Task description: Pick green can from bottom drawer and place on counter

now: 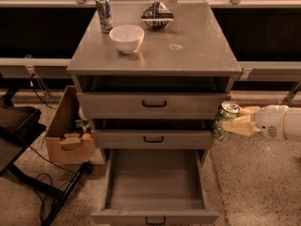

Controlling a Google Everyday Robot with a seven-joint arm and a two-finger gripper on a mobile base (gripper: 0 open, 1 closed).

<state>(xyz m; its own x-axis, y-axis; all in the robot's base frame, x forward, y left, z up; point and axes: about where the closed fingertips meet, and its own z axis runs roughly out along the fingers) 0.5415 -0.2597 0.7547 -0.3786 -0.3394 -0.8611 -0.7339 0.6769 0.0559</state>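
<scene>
My gripper [235, 119] reaches in from the right and is shut on the green can [223, 120], holding it in the air beside the cabinet's right edge, at a height between the middle and top drawers. The can is tilted a little, silver top up. The bottom drawer [155, 180] is pulled out and its grey interior holds nothing. The counter [188, 46] lies above and to the left of the can, with a faint ring stain [175, 46].
On the counter stand a white bowl [126, 37], a tall blue-and-silver can [104, 14] and a dark chip bag [157, 14]. A cardboard box [68, 131] with items sits on the floor at left, beside a black stand and cables.
</scene>
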